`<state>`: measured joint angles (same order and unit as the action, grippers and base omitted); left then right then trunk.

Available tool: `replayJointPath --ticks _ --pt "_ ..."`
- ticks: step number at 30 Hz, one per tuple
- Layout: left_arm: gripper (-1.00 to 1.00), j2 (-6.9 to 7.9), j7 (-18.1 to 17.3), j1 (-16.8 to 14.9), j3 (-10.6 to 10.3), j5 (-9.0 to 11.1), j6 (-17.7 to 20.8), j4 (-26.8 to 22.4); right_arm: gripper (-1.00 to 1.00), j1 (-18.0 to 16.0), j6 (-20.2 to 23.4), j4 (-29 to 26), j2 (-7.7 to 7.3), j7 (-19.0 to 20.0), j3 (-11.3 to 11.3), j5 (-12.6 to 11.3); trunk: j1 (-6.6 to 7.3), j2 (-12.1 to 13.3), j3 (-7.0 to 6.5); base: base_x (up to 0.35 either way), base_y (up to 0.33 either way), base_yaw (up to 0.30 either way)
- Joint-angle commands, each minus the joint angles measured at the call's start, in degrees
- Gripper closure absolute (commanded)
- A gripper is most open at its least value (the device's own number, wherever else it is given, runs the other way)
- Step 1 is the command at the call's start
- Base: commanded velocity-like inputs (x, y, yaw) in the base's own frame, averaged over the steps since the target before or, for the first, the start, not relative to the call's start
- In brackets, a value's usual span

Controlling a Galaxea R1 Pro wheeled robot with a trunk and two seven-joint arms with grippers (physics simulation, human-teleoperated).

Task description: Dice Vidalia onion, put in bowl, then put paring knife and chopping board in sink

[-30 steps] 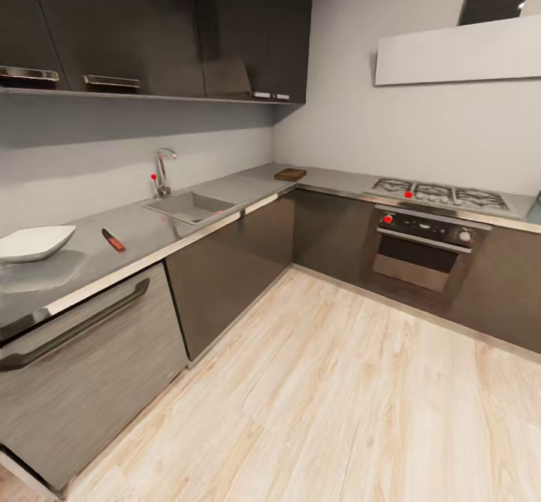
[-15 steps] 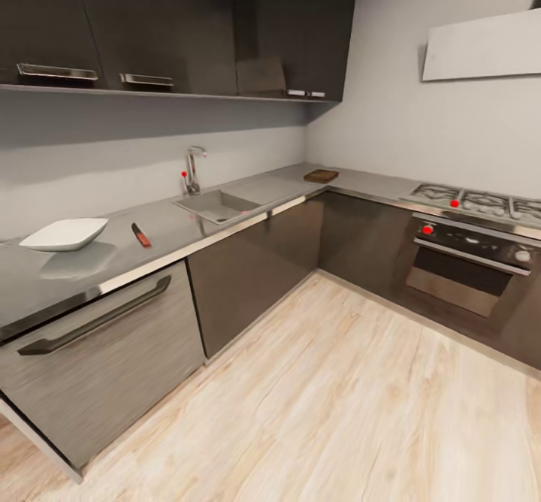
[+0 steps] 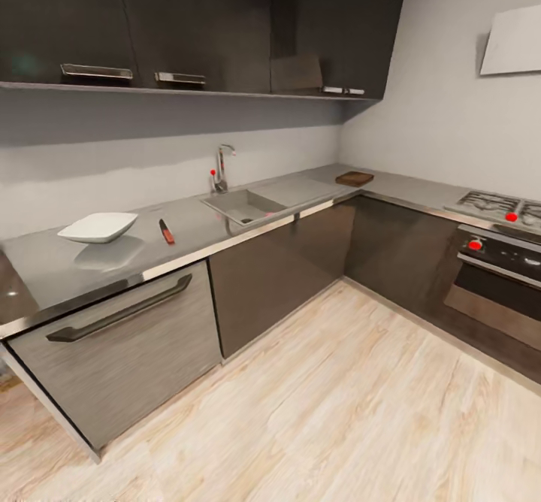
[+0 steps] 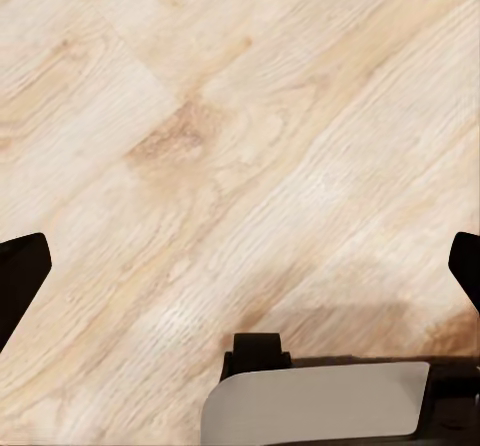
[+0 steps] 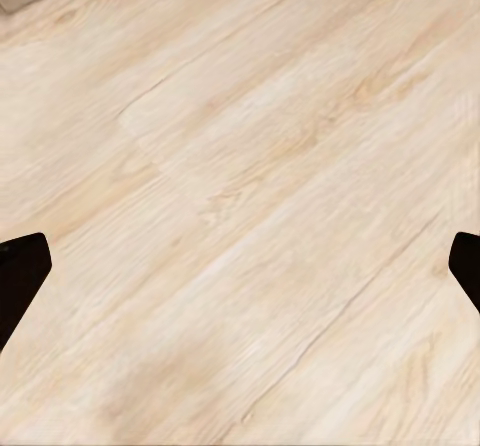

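Observation:
The grey countertop (image 3: 52, 265) runs along the left wall and turns the corner. On it stand the white bowl (image 3: 98, 227) and, just to its right, the paring knife (image 3: 166, 231) with its red-orange handle. Further along is the steel sink (image 3: 244, 204) with its chrome tap (image 3: 222, 166); the onion inside is hidden. The dark brown chopping board (image 3: 355, 179) lies at the corner. My left gripper (image 4: 240, 276) hangs open over the wooden floor, fingers far apart. My right gripper (image 5: 240, 276) is open above the floor too.
Dark cabinets (image 3: 278, 269) sit under the counter, with a handled drawer front (image 3: 120, 337) at the left. An oven and hob (image 3: 496, 246) stand at the right. Wall cupboards (image 3: 203, 28) hang above. Pale wooden floor (image 3: 338, 404) spreads in front.
The whole head view has shifted: counter, sink, bowl and knife now sit further right in the picture and the oven has slid toward the right edge. The camera has turned left.

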<state>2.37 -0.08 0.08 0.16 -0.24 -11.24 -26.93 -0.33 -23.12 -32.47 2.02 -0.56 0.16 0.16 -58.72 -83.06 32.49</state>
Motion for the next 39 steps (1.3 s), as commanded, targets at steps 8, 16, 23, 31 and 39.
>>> replayJointPath --ticks 8,16,23,31,39 --pt "-1.00 0.01 -0.01 0.01 0.02 -0.03 -0.10 -0.05 -1.00 -0.03 -0.17 0.04 0.00 -0.06 0.02 0.02 -0.01 -0.02 0.21 0.136 -0.150 0.275" --pt "-1.00 0.00 -0.01 0.01 0.02 -0.03 -0.10 -0.05 -1.00 -0.03 -0.17 0.04 0.00 -0.06 0.09 0.02 -0.01 -0.02 0.28 0.136 -0.149 0.276" --pt "-1.00 0.01 -0.01 0.01 0.02 -0.03 -0.10 -0.05 -1.00 -0.03 -0.17 0.04 0.00 -0.06 0.10 0.02 -0.01 -0.02 0.11 0.113 -0.125 0.275" --pt "-1.00 0.01 -0.01 0.01 0.02 -0.03 -0.10 -0.05 -1.00 -0.03 -0.17 0.04 0.00 -0.06 0.10 0.02 -0.01 -0.02 -0.27 0.010 -0.011 0.266" --pt "-1.00 0.01 -0.01 0.01 0.02 -0.03 -0.10 -0.05 -1.00 -0.03 -0.18 0.04 0.00 -0.06 0.10 0.02 -0.01 -0.02 -0.65 0.000 0.000 0.265"
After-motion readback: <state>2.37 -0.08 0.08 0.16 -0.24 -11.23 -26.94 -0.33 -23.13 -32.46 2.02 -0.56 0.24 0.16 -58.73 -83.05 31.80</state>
